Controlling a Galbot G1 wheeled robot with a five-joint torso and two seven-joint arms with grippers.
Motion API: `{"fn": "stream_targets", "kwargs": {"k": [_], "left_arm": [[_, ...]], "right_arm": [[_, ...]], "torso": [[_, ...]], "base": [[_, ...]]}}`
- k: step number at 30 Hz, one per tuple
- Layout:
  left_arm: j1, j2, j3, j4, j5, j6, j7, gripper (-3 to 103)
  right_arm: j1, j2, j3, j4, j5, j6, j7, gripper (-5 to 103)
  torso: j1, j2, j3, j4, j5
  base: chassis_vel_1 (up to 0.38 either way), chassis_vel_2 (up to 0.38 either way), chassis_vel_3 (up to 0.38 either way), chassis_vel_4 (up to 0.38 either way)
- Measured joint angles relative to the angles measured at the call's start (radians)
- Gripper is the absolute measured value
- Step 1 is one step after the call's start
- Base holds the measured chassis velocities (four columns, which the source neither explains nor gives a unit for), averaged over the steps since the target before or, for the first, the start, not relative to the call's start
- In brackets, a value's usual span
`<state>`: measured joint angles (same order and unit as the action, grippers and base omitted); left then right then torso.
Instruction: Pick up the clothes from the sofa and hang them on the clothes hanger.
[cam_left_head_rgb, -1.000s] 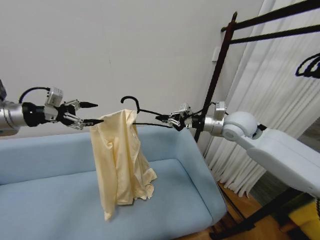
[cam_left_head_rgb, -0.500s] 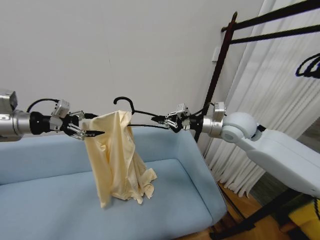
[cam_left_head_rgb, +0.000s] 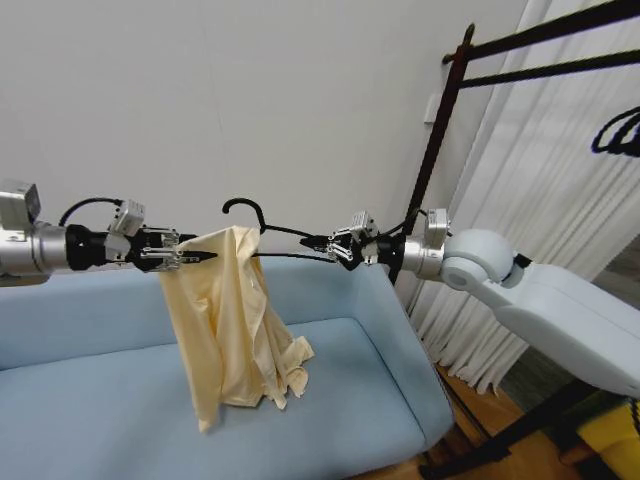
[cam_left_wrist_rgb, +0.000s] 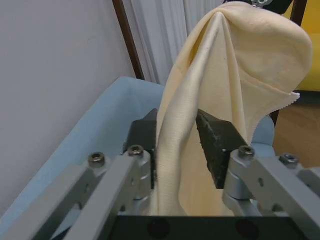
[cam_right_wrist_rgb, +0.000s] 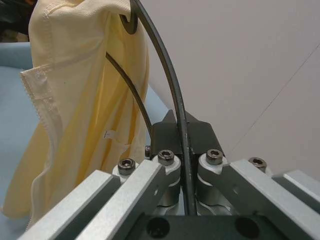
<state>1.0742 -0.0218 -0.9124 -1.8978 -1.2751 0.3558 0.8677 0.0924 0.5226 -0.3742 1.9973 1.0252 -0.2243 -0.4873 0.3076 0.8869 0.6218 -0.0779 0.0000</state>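
The cream shirt (cam_left_head_rgb: 230, 330) hangs off a black wire hanger (cam_right_wrist_rgb: 176, 100), up in the air above the pale blue sofa (cam_left_head_rgb: 100, 400), around 7 o'clock in my head view. A small white tag (cam_right_wrist_rgb: 109, 134) sits on its fabric (print too small for me to read). At the shirt's 9 o'clock my left claw (cam_left_head_rgb: 205, 257) is closing on a fold at its shoulder. At 3 o'clock my right claw (cam_left_head_rgb: 312, 242) is clamped on the hanger's wire. The dark clothes rack (cam_left_head_rgb: 437, 140) stands at 2 o'clock.
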Motion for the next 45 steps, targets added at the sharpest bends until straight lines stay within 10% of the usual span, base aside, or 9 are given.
{"fn": "stream_targets", "kwargs": {"k": [6, 14, 36, 45], "left_arm": [[-0.002, -0.004, -0.001, -0.004, -0.010, -0.006, -0.006, 2], [-0.005, -0.013, -0.005, -0.012, -0.013, -0.007, -0.012, 2], [-0.038, -0.048, -0.037, 0.086, -0.017, -0.103, 0.068, 2], [-0.049, -0.071, -0.054, 0.084, -0.128, -0.120, 0.149, 2]], "right_arm": [[-0.004, -0.015, -0.004, 0.017, 0.005, 0.003, 0.018, 2], [-0.008, -0.019, -0.007, 0.033, 0.016, 0.002, 0.058, 1], [-0.144, -0.153, 0.038, 0.036, 0.074, 0.014, 0.372, 88], [-0.333, 0.016, 0.041, 0.031, 0.074, -0.016, 0.459, 100]], "torso": [[0.000, 0.000, 0.000, 0.0000, 0.0000], [0.000, 0.000, 0.000, 0.0000, 0.0000], [0.000, 0.000, 0.000, -0.0001, 0.0000], [0.000, 0.000, 0.000, 0.0002, -0.0003]], "base": [[0.000, 0.000, 0.000, 0.000], [0.000, 0.000, 0.000, 0.000], [0.000, 0.000, 0.000, 0.000], [0.000, 0.000, 0.000, 0.000]]}}
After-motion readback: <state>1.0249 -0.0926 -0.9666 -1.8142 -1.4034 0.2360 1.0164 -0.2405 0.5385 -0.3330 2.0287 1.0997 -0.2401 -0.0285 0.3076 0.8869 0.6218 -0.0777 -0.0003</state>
